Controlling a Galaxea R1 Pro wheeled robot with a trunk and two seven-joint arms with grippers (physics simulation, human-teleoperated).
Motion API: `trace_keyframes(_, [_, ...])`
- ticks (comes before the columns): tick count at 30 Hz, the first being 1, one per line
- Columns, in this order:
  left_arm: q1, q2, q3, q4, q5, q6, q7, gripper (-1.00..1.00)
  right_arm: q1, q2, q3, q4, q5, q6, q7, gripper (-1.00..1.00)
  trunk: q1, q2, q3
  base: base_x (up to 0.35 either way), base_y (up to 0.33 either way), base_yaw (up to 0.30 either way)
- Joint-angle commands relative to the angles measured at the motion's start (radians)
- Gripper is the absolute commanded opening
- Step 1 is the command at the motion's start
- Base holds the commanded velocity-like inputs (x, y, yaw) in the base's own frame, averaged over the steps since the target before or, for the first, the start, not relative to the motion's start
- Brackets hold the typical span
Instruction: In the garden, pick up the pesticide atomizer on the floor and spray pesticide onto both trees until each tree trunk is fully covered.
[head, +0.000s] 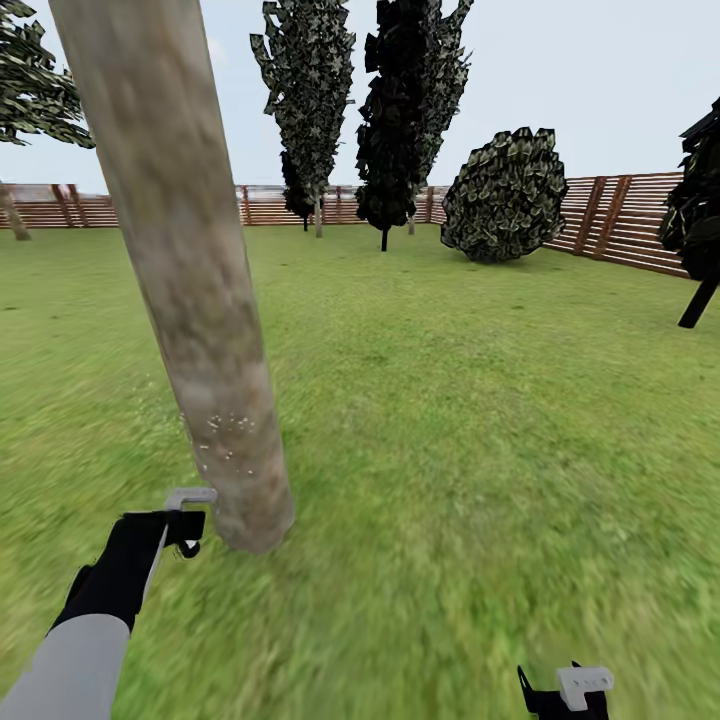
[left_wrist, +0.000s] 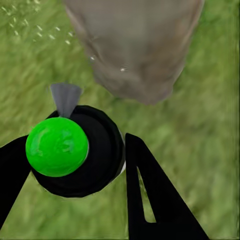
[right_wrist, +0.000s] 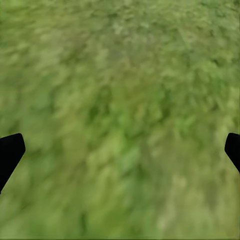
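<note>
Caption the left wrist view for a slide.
Left hand holds the atomizer, nozzle toward the trunk, above grass; white specks on the bark.

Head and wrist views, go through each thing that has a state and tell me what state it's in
pesticide atomizer: held in the left gripper, nozzle toward the trunk
left gripper: shut on the atomizer
right gripper: open, over grass
tree trunk: whitish speckles low down, bare bark above

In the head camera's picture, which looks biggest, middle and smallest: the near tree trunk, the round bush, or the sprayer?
As they appear:
1. tree trunk, standing near the camera
2. round bush, farther off by the fence
3. sprayer in the left hand
</note>
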Motion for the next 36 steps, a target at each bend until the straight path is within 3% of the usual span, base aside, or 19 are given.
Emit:
trace_keyframes(1, [0.002,-0.009,0.001,0.002,-0.003,-0.005,0.0,-1.0,0.0,0.0,0.0,0.0,0.0,0.0,0.0,1.0,0.0,0.0,0.0,0.309,0.0,0.0])
trace_keyframes(3, [0.003,-0.023,0.001,0.006,-0.002,-0.008,0.0,-1.0,0.0,0.0,0.0,0.0,0.0,0.0,0.0,1.0,0.0,0.0,0.0,0.331,0.0,0.0])
trace_keyframes(6, [0.003,-0.024,0.002,0.011,-0.002,-0.009,0.0,-1.0,0.0,0.0,0.0,0.0,0.0,0.0,0.0,1.0,0.0,0.0,0.0,0.337,0.0,0.0])
trace_keyframes(9, [0.036,-0.012,0.009,0.014,-0.005,-0.012,0.0,-1.0,0.0,0.0,0.0,0.0,0.0,0.0,0.0,1.0,0.0,0.0,0.0,0.151,0.0,0.0])
trace_keyframes(12, [0.112,0.02,0.006,0.013,-0.007,-0.022,0.0,-1.0,0.0,0.0,0.001,0.001,0.0,0.0,0.0,1.0,0.0,0.0,0.0,0.022,0.0,0.0])
trace_keyframes(13, [0.123,0.018,0.003,0.013,-0.007,-0.022,0.0,-1.0,0.0,0.0,0.001,0.001,0.0,0.0,0.0,1.0,0.0,0.0,0.0,0.003,0.0,0.0])
trace_keyframes(16, [0.138,-0.007,0.0,0.013,-0.003,-0.022,0.0,-1.0,0.0,0.0,0.002,0.001,0.0,0.0,0.0,1.0,0.0,0.0,0.0,0.001,0.0,0.0])
trace_keyframes(17, [0.14,-0.033,0.001,0.012,-0.003,-0.022,-0.001,-1.0,0.0,0.0,0.002,0.001,0.0,0.0,0.0,1.0,0.0,0.0,0.0,0.0,0.0,0.0])
trace_keyframes(19, [0.141,-0.039,0.005,0.011,-0.002,-0.023,-0.001,-1.0,0.0,0.0,0.002,0.001,0.0,0.0,0.0,1.0,0.0,0.0,0.0,0.0,0.0,0.0])
trace_keyframes(21, [0.141,-0.029,0.008,0.012,-0.004,-0.023,0.0,-1.0,0.0,0.0,0.002,0.002,0.0,0.0,0.0,1.0,0.0,0.0,0.0,0.0,0.0,0.0])
trace_keyframes(23, [0.143,0.009,0.009,0.014,-0.003,-0.026,0.0,-1.0,0.0,0.0,0.002,0.002,0.0,0.0,0.0,1.0,0.0,0.0,0.0,0.0,0.0,0.0])
trace_keyframes(28, [0.145,0.004,0.01,0.05,0.012,-0.03,0.0,-1.0,0.0,0.0,0.002,0.002,0.001,0.0,0.0,1.0,0.0,0.0,0.0,0.0,0.0,0.0])
trace_keyframes(29, [0.145,0.003,0.012,0.073,0.02,-0.076,0.0,-1.0,0.0,0.0,0.002,0.002,0.002,0.0,0.0,1.0,0.0,0.0,0.0,0.0,0.0,0.0])
trace_keyframes(31, [0.145,0.004,0.012,0.089,0.019,-0.104,0.0,-1.0,0.0,0.0,0.002,0.003,0.002,0.0,0.0,1.0,0.0,0.0,0.0,0.0,0.0,0.0])
trace_keyframes(36, [0.145,0.005,0.008,0.099,0.018,-0.119,0.001,-1.0,0.0,0.0,0.002,0.003,0.002,0.0,0.0,1.0,0.0,0.0,0.0,0.0,0.0,0.0])
